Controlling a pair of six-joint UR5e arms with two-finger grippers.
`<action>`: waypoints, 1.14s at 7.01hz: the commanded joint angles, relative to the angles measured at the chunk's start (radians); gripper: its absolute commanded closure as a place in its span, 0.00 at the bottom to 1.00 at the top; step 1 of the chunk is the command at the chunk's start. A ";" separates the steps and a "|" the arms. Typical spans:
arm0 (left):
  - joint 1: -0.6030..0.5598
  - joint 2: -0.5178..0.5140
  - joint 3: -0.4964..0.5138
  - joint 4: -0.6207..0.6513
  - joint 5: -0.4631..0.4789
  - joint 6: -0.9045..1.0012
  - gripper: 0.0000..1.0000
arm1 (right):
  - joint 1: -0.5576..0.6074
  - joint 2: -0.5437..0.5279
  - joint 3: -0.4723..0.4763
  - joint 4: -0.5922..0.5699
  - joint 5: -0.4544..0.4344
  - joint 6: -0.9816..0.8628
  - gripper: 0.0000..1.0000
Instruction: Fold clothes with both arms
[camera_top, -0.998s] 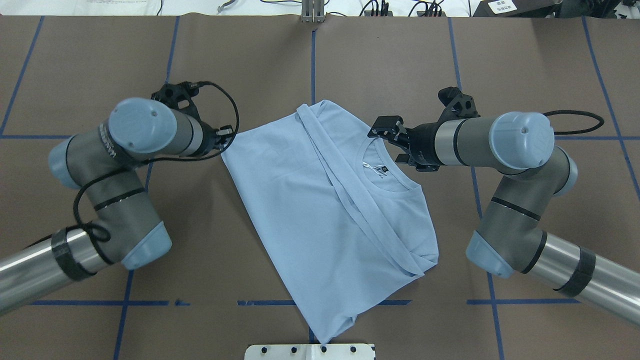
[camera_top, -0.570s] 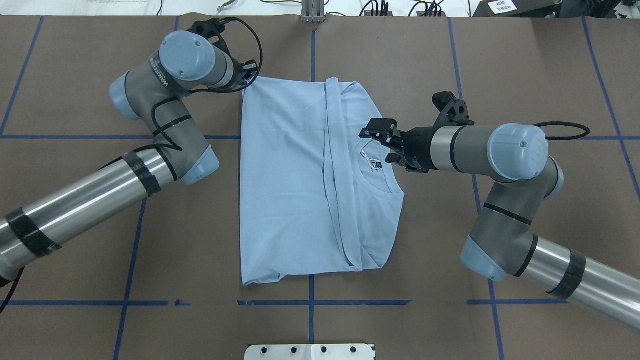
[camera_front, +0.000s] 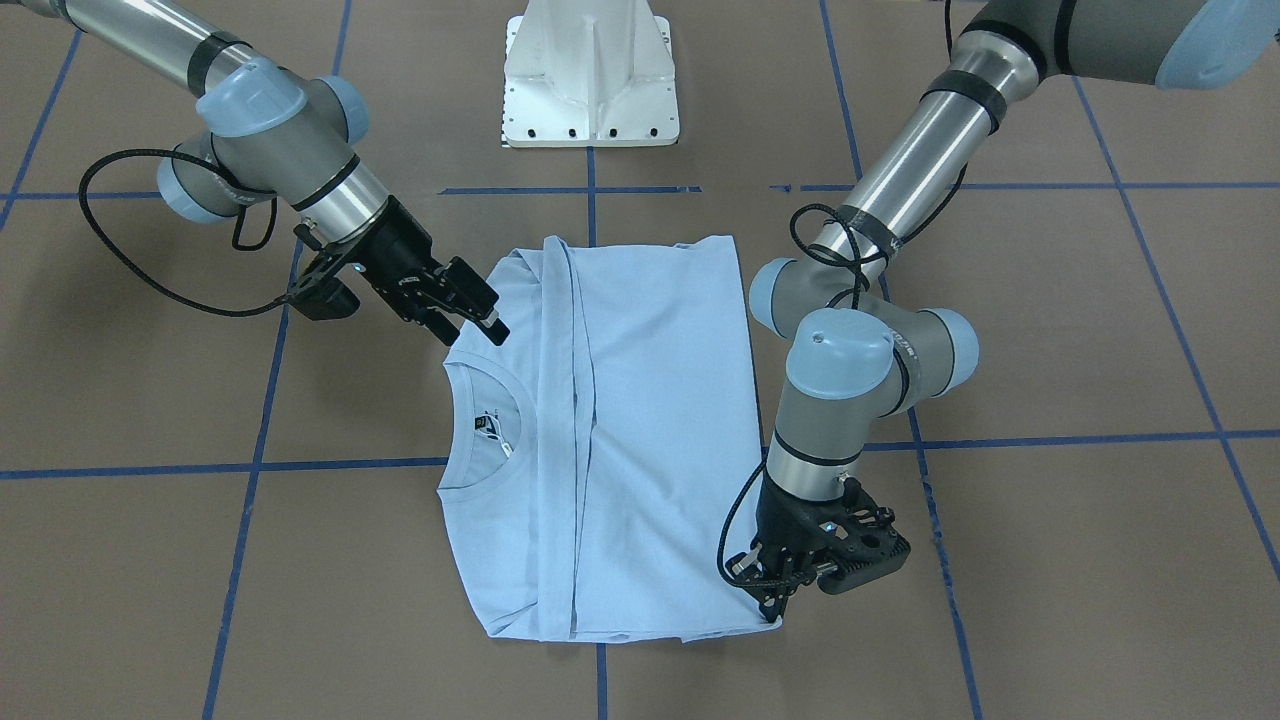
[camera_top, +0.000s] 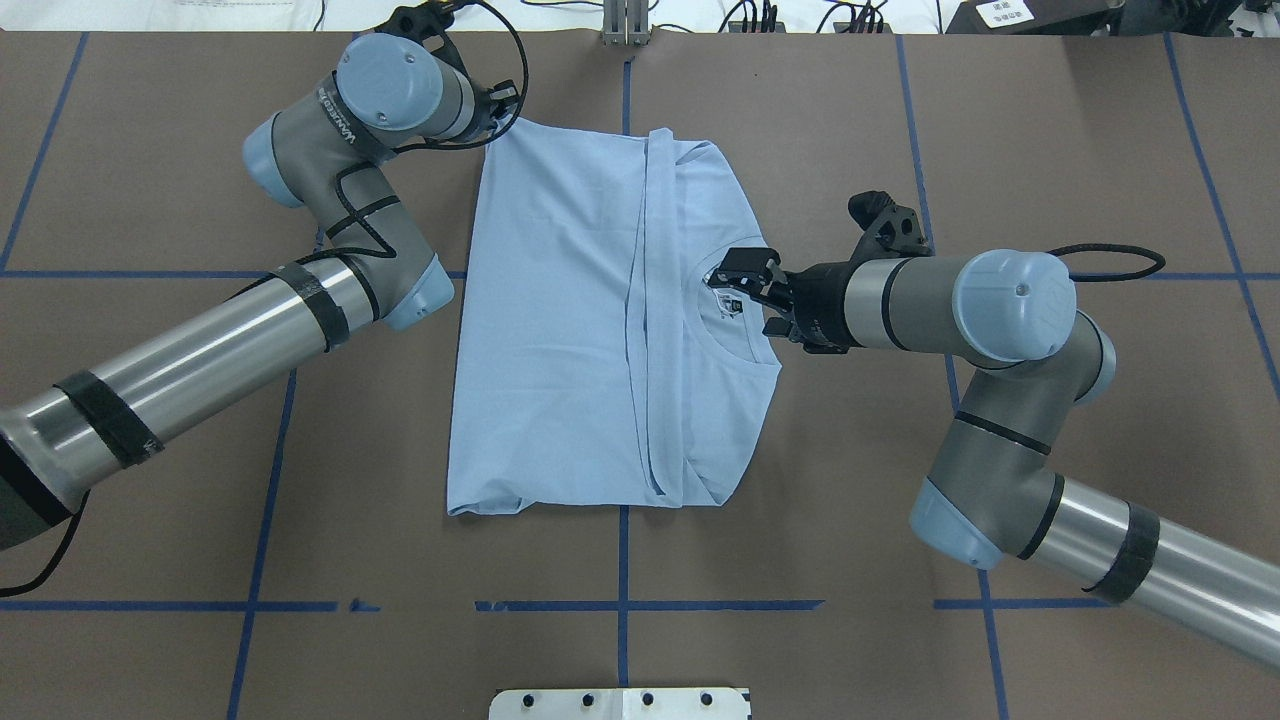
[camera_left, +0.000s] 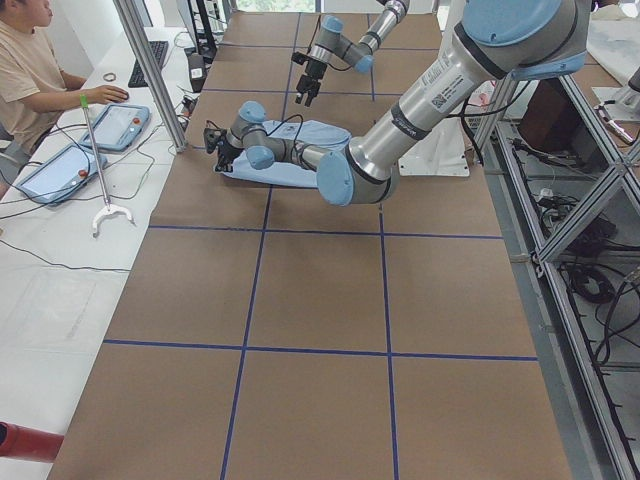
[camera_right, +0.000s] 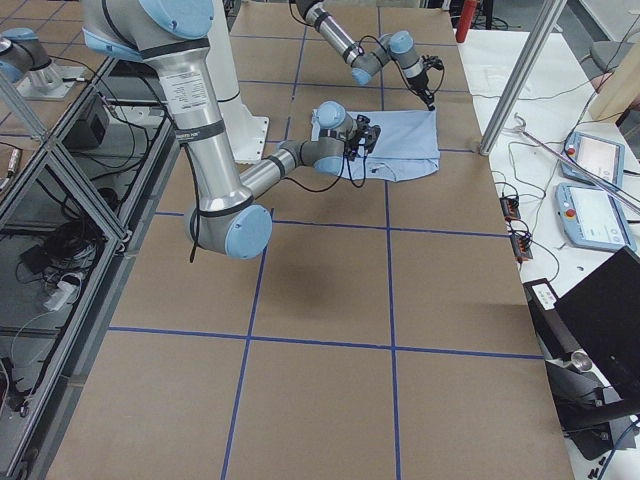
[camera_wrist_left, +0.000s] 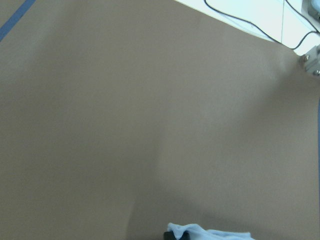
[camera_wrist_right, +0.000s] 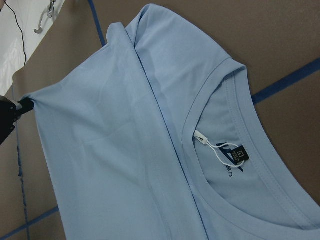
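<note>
Left pincer, pinching a corner, has swung the shirt square on the tabletop; right pincer, spread, hovers over the collar, next fold pending.

You'll see the left arm and right arm as silver-grey tubes with pale blue joint caps, black tape bands, looping black cables and a white pedestal.

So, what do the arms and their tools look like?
Both alike: left arm and right arm are silver tubes with grey joints, pale blue caps and black tape bands. Each carries a looping black cable and a black two-finger tool: left tool, right tool.
</note>
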 joint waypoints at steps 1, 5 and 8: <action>-0.001 0.041 -0.110 -0.006 -0.045 0.004 0.65 | -0.059 0.052 0.002 -0.163 -0.003 -0.153 0.00; 0.001 0.226 -0.347 -0.002 -0.134 0.004 0.65 | -0.192 0.070 0.005 -0.220 -0.120 -0.760 0.19; 0.002 0.232 -0.345 -0.003 -0.134 0.002 0.65 | -0.295 0.060 0.049 -0.223 -0.260 -0.953 0.20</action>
